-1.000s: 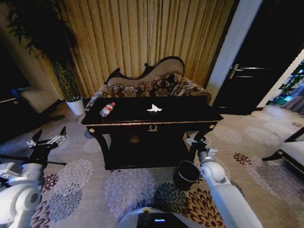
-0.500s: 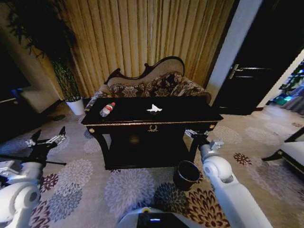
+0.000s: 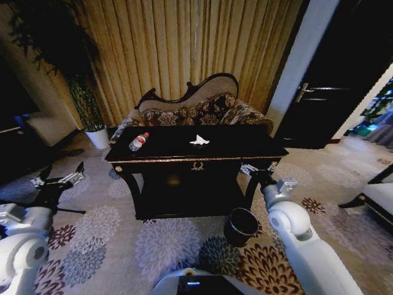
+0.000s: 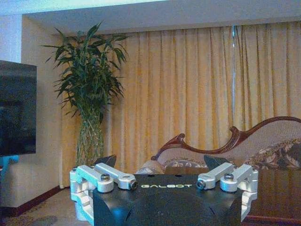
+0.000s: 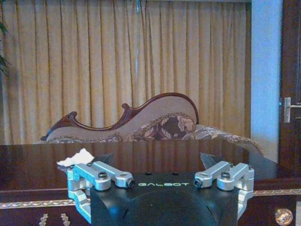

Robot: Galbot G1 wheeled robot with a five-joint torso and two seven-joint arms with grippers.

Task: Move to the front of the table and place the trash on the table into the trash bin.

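Black and glossy, the counter (image 3: 245,147) carries two bits of trash: one bottle (image 3: 138,141) near its left end, one crumpled tissue (image 3: 199,141) mid-top. Behind it stands a carved sofa (image 3: 196,107); a potted plant (image 3: 86,104) fills the left corner. One trash bin (image 3: 240,226) sits on the carpet by the right front leg (nothing blocks it). Left gripper (image 3: 58,179) and right gripper (image 3: 256,173) hover low with fingers spread, holding nothing
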